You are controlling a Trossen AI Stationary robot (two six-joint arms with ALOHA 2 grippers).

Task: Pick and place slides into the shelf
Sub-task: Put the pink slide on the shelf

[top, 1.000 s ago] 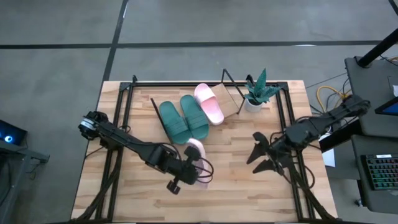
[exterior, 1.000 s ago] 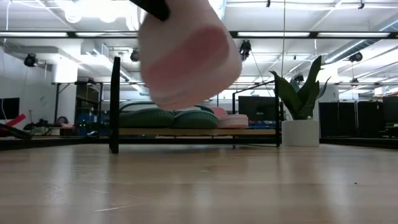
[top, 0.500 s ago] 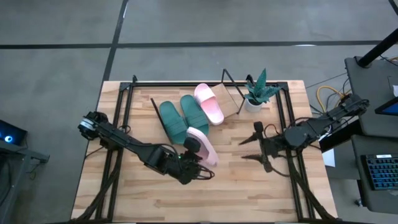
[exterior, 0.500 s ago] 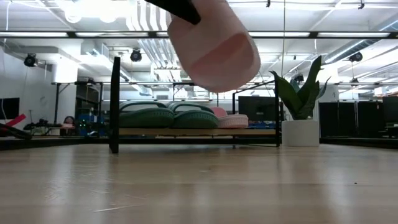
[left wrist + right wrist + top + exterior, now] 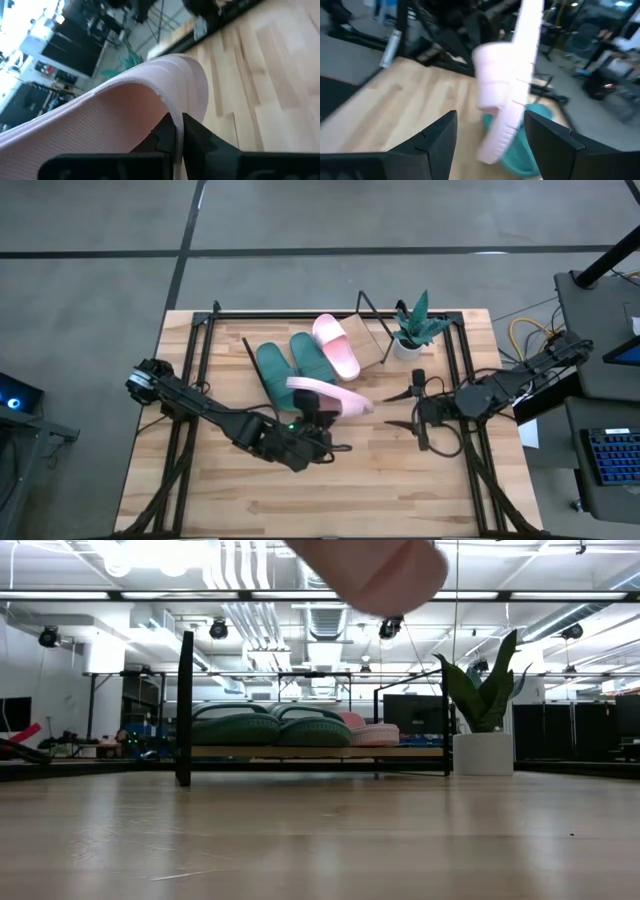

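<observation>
Handover step: left gripper [image 5: 318,418] clamps pink slide [image 5: 330,396] aloft beside shelf [image 5: 372,340]. Right gripper [image 5: 404,408] gapes nearby (empty). Advice: right should close on free toe end before left releases.

The whole light-wood plank desk [image 5: 400,470] is seen straight down from a camera overhead, both dark arms included. A second camera is set at desk-top height and faces level across the boards toward the slanted light-wood shelf on its black wire frame [image 5: 310,751] and the room behind. Each wrist camera is carried close behind its own pincer. The lifted light pink foam slide sandal [image 5: 331,394] is shared by all four views: filling the left wrist view [image 5: 125,105], cut off at the low view's upper edge [image 5: 380,570], and seen farther off in the right wrist view [image 5: 505,85].
</observation>
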